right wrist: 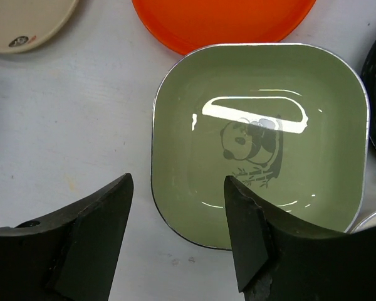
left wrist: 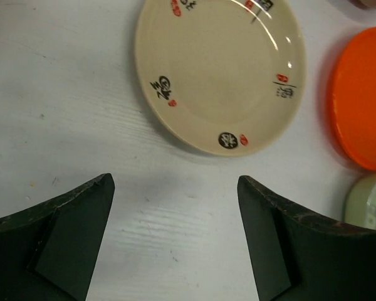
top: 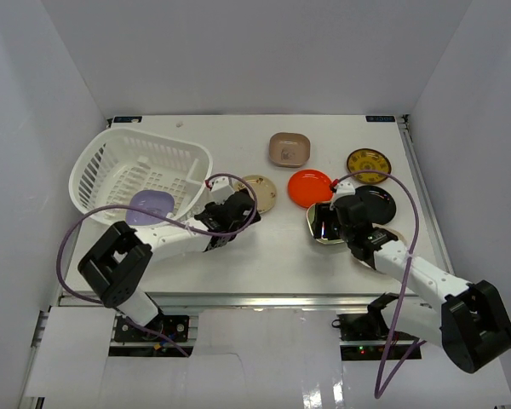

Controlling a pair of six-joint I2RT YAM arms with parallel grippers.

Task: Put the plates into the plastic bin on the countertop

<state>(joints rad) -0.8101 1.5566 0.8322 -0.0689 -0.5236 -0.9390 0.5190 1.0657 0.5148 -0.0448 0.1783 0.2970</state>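
Left tool (left wrist: 175,180) and right tool (right wrist: 177,180) both spread wide, empty; the right one hides part of the green plate (right wrist: 263,113).

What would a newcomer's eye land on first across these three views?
The bright orange round plate at mid-table stands out most. Beside it is a glossy green rounded-square dish with a panda print, directly below the open right gripper. At far left, the white slotted plastic bin already holds a lavender plate.
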